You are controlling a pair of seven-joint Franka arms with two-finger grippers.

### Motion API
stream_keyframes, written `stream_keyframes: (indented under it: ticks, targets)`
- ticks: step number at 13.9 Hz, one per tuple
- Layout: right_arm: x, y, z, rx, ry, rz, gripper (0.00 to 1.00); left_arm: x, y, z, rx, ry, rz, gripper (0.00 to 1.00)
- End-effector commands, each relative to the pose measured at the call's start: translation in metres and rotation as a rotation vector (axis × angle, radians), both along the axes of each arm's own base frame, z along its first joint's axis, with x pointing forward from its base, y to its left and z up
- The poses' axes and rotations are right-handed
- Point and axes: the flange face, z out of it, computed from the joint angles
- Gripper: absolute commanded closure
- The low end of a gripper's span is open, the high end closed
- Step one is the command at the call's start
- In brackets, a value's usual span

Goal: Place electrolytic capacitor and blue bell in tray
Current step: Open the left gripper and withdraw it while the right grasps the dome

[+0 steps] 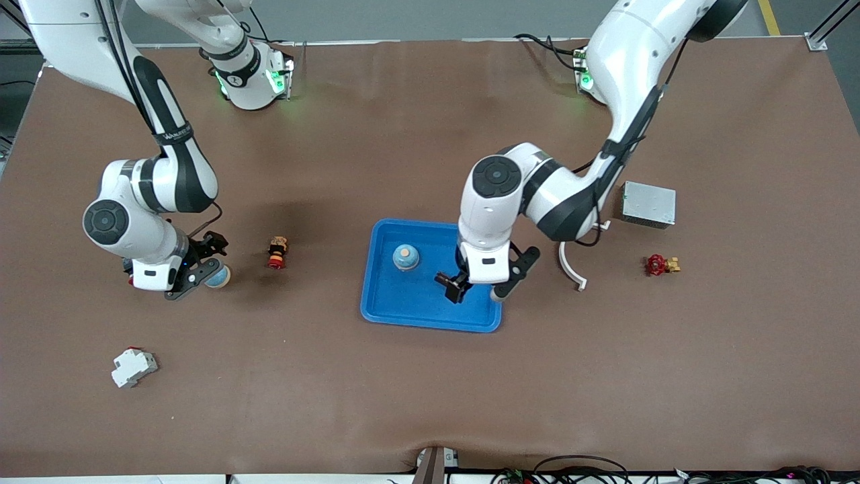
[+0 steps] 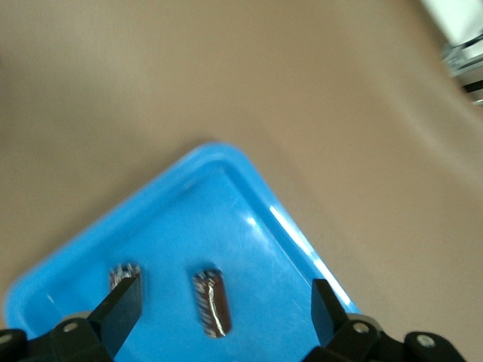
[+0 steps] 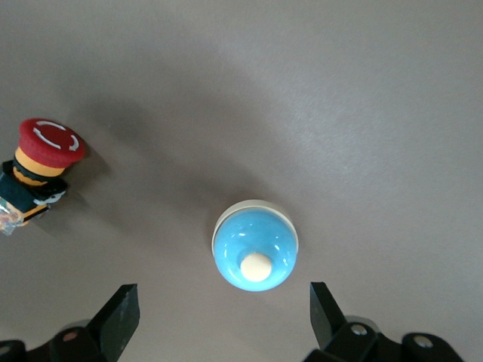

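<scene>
Tray [image 2: 249, 249] corner cut off

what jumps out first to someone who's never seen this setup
The tray mid-table stands out, with a blue bell on it and capacitors lying in it under the open left end effector. Toward the right arm's end, the open right end effector is over a second blue bell, beside a red button.

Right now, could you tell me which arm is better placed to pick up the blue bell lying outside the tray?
Right. The right tool hangs open directly over that blue bell, a finger on either side. The left tool is open over the tray, above a capacitor lying in it.
</scene>
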Motion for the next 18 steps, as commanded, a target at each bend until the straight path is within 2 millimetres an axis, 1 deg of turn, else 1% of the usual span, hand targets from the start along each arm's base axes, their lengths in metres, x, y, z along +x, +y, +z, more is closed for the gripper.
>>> stream_keyframes:
  ticks: [1, 2, 4, 6, 7, 8, 9, 13, 15, 16, 18]
  targets:
    - [-0.003, -0.004, -0.007, -0.008, 0.004, 0.014, 0.00, 0.004, 0.034, 0.046, 0.079, -0.004, -0.078, 0.00]
    - [-0.002, -0.005, -0.012, -0.007, -0.003, 0.014, 0.00, 0.005, 0.049, 0.072, 0.103, -0.013, -0.109, 0.00]
    - [-0.002, -0.007, -0.021, -0.007, -0.002, 0.011, 0.00, 0.001, 0.077, 0.112, 0.154, 0.024, -0.212, 0.00]
    - [-0.003, -0.009, -0.028, -0.007, 0.001, 0.008, 0.00, 0.003, 0.113, 0.155, 0.134, 0.039, -0.274, 0.00]
    - [-0.002, -0.011, -0.029, -0.006, -0.008, 0.006, 0.00, 0.003, 0.131, 0.172, 0.125, 0.049, -0.300, 0.00]
    - [-0.001, -0.015, -0.034, -0.006, -0.006, 0.001, 0.00, 0.004, 0.150, 0.188, 0.120, 0.054, -0.340, 0.00]
    - [0.000, -0.020, -0.037, -0.006, -0.009, -0.008, 0.00, 0.004, 0.169, 0.197, 0.137, 0.067, -0.392, 0.00]
    - [0.001, -0.022, -0.049, -0.006, -0.023, -0.008, 0.00, 0.003, 0.247, 0.230, 0.198, 0.132, -0.518, 0.00]
    - [0.002, -0.022, -0.056, -0.005, -0.029, -0.008, 0.00, 0.003, 0.291, 0.244, 0.219, 0.152, -0.584, 0.00]
    - [0.002, -0.022, -0.056, -0.005, -0.030, -0.008, 0.00, 0.003, 0.305, 0.251, 0.229, 0.148, -0.625, 0.00]
    - [0.005, -0.022, -0.058, -0.006, -0.031, -0.010, 0.00, -0.002, 0.329, 0.261, 0.218, 0.163, -0.634, 0.00]
